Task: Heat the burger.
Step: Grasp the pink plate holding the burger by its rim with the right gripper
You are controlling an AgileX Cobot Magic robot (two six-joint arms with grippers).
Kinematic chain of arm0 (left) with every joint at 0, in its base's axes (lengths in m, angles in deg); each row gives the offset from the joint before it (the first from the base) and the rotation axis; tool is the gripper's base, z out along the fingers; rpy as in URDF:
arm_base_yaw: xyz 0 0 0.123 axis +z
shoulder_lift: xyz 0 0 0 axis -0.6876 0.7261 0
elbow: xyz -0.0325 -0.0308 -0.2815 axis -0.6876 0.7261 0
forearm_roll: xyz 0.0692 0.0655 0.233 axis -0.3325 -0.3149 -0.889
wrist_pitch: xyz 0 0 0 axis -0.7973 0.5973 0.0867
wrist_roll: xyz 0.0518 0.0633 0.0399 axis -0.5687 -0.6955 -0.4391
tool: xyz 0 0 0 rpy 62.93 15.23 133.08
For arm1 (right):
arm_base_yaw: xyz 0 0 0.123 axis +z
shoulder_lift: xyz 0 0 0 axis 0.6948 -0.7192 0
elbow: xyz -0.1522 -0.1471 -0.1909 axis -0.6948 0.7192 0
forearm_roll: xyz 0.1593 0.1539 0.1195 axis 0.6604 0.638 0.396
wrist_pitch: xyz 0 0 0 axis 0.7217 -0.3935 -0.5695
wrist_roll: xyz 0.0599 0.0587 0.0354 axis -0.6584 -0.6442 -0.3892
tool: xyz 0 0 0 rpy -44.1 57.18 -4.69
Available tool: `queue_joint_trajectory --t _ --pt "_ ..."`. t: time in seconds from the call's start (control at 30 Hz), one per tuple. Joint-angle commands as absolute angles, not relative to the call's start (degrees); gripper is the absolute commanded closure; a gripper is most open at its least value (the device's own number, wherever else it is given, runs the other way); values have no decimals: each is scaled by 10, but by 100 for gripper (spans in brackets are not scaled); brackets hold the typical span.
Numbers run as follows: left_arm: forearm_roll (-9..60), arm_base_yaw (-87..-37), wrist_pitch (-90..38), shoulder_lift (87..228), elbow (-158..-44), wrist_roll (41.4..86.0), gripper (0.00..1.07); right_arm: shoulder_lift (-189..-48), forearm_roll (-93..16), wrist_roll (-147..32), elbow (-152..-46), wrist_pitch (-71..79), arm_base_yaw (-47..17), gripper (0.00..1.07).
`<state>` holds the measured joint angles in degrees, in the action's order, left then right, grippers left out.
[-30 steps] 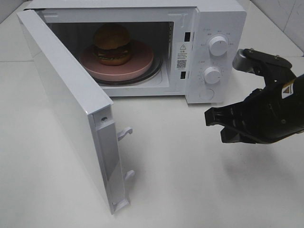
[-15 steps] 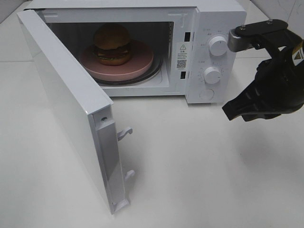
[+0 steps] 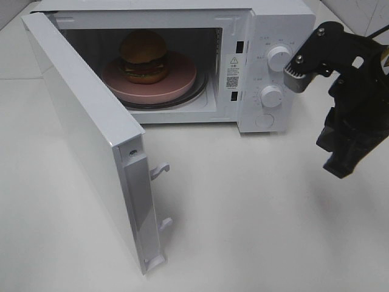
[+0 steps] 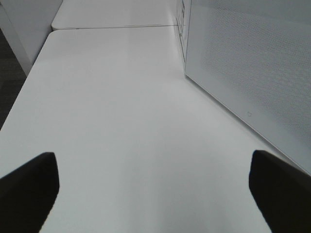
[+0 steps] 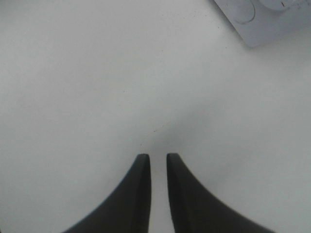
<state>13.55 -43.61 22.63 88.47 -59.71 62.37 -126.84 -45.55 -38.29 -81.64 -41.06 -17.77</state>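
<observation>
Burger sits on plate inside microwave, door wide open; right gripper empty, barely parted; left gripper spread wide, empty, near door; next, likely: push door shut, then turn dial.

One burger, one pink plate, one microwave, two dials, one left tool, one right tool
</observation>
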Motion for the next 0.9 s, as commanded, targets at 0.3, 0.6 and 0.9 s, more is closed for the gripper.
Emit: queue_joint_trajectory --t 0.3,0.6,0.9 --pt "135 -435 223 873 -595 625 6 -1266 -461 -55 -822 -412 -180 90" --pt "135 -435 223 873 -595 625 6 -1266 -454 15 -822 -415 -180 84" --pt "135 -435 223 873 -595 625 6 -1266 -449 -145 -822 -382 -179 26"
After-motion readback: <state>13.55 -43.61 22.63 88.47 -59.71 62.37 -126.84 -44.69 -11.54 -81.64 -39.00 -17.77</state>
